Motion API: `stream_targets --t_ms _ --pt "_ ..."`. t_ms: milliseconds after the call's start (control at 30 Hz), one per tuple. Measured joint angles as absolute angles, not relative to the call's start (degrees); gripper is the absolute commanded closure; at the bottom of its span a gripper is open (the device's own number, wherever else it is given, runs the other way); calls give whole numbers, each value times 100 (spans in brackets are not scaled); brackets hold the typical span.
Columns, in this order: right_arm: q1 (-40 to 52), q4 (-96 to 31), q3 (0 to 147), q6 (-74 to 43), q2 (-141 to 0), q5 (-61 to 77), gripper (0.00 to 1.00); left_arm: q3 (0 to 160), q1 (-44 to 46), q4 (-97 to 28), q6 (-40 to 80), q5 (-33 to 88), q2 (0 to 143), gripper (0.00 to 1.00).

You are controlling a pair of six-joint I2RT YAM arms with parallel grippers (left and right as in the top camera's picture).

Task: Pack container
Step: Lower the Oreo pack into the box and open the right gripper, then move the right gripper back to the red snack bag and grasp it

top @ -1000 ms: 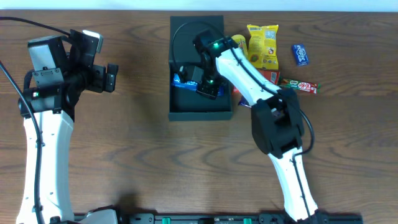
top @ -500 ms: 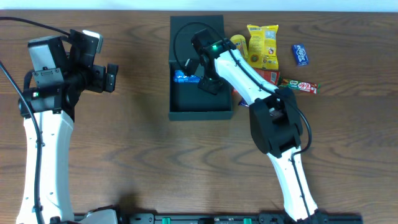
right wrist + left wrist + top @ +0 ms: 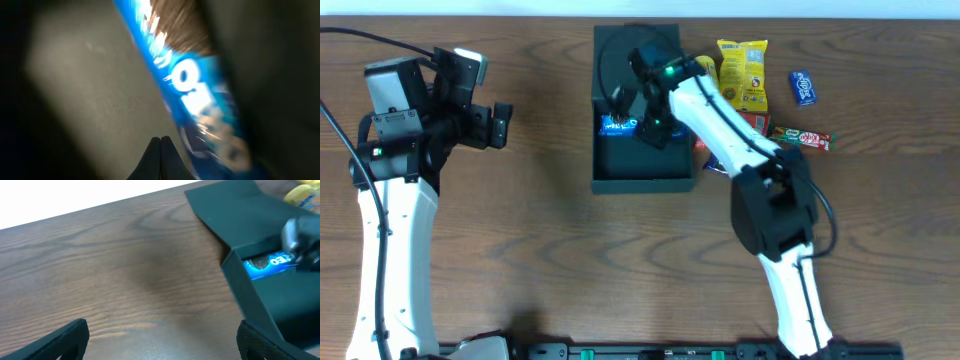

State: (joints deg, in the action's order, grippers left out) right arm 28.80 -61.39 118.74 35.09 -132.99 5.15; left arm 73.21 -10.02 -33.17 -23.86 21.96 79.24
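- Your left hand (image 3: 498, 125) hangs over the bare wooden surface (image 3: 520, 230), well apart from the container. Its fingers (image 3: 65, 336) are spread wide, gripping nothing.
- The container (image 3: 640, 182), a matte black square box, sits at the middle of the far side of the surface, with its flap lid (image 3: 620, 42) lying open behind it.
- A blue packet (image 3: 617, 126) lies inside the container against its back wall. The left wrist view shows white letters on it, of which only "EO" reads clearly. In the right wrist view the print is smeared by blur.
- Your right hand (image 3: 655, 135) is down inside the container just beside that packet. Its fingertips are clenched together on nothing, the packet lying past them.
- Just right of the container lie a yellow packet (image 3: 742, 72) with dark print too small to read, a small blue packet (image 3: 804, 87), and a red bar (image 3: 800, 137) with a white logo.
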Motion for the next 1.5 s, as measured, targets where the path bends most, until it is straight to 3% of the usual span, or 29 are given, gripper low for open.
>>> stream_targets --t_ms 133,167,200,267,300,333,367,400,433,933,1500 --pt "2873 -5876 11876 3492 -12634 668 98 7321 -1002 -3361 -2386 2418 7924 5" --pt "2869 -5835 11876 3463 -12497 714 88 7321 -1002 -3406 -2386 2495 7924 5" --pt "2860 -5752 11878 3411 -12344 779 68 7321 -1000 -3474 -2386 2582 7924 5" --pt "2825 -5666 11887 3310 -12208 845 58 7321 -954 -3597 -2386 2685 7926 5" --pt "2792 -5649 11889 3238 -12182 864 33 7321 -917 -3645 -2386 2709 7937 5" --pt "2755 -5638 11889 3144 -12180 880 23 7321 -871 -3688 -2388 2722 7955 5" --pt "2696 -5621 11887 3085 -12184 891 19 7321 -805 -3736 -2388 2749 7981 5" --pt "2639 -5607 11887 3000 -12193 904 5 7321 -740 -3758 -2390 2770 8018 5" --pt "2565 -5559 11887 2851 -12202 906 1 7321 -650 -3774 -2390 2783 8071 5" --pt "598 -5817 11885 425 -12245 823 1 7321 248 -3551 -2408 2808 8597 5" --pt "484 -6936 11874 -565 -13423 749 1 7321 388 -3446 -2408 2808 8626 5"
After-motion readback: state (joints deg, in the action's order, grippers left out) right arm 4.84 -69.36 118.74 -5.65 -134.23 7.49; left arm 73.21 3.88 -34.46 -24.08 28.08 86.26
